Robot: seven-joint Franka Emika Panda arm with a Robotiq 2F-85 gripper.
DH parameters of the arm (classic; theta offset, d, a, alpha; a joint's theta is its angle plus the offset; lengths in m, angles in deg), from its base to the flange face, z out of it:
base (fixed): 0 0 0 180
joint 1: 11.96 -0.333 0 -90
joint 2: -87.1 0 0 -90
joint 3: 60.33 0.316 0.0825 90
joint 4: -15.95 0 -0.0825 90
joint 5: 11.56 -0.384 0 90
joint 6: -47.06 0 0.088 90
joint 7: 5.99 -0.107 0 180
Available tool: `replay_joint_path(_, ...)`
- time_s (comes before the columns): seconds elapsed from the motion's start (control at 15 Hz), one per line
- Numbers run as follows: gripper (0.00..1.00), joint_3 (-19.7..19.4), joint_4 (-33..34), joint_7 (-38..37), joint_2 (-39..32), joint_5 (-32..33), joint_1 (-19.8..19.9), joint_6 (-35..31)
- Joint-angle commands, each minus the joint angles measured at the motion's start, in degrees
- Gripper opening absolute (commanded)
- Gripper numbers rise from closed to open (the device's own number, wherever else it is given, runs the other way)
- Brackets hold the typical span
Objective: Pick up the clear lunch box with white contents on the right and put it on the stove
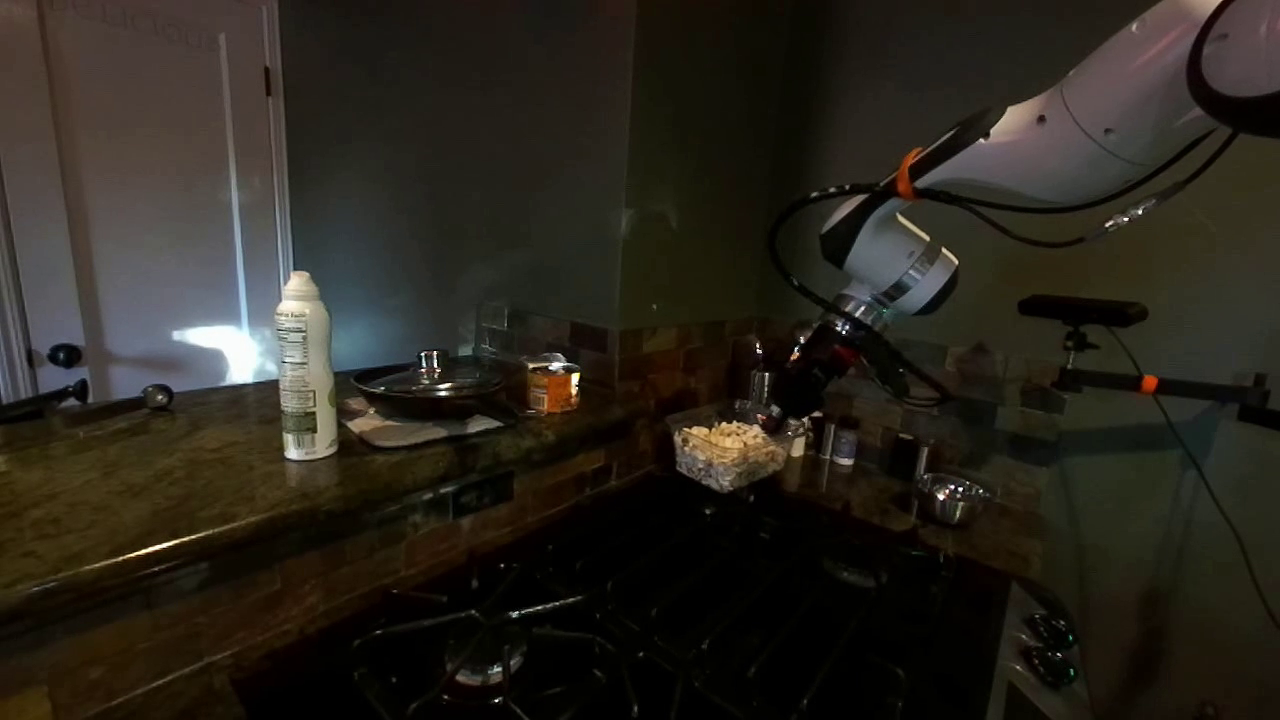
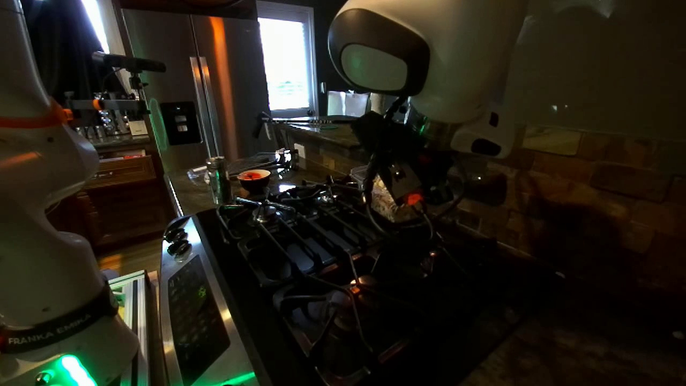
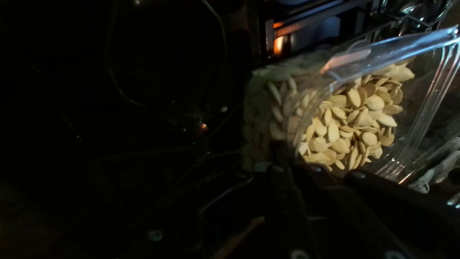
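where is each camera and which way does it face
In an exterior view: end of the stove, facing the dark wall; arm and gripper show.
In an exterior view: opposite end, facing refrigerator and window; arm, base, gripper show.
Wrist view: on the arm, facing the clear lunch box; gripper shows.
Both exterior views share stove and clear lunch box.

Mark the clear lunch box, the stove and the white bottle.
Clear lunch box (image 1: pixel 728 470), in an exterior view: its side wall.
Stove (image 2: pixel 301 257), in an exterior view: middle of its dark top.
White bottle (image 1: pixel 307 372), in an exterior view: mid-body.
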Motion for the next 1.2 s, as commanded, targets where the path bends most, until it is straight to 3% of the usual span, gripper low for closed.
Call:
replay_joint_path(0.0,0.03,-2.4,0.1,0.1,-0.1,-0.1,-2.2,0.2)
replay_joint_path(0.33,0.01,-0.5,-1.3,1.7,2.0,-3.9,-5.8,-1.9)
replay_joint_path(0.8,0.01,2.9,-3.1,-3.1,5.8,-0.9,-14.1,-1.0)
replay_joint_path(1.07,0.01,4.4,-1.5,-2.7,5.3,2.4,-17.1,0.9)
replay_joint_path(1.13,0.03,3.8,-1.2,-2.9,4.2,0.8,-16.7,-0.3)
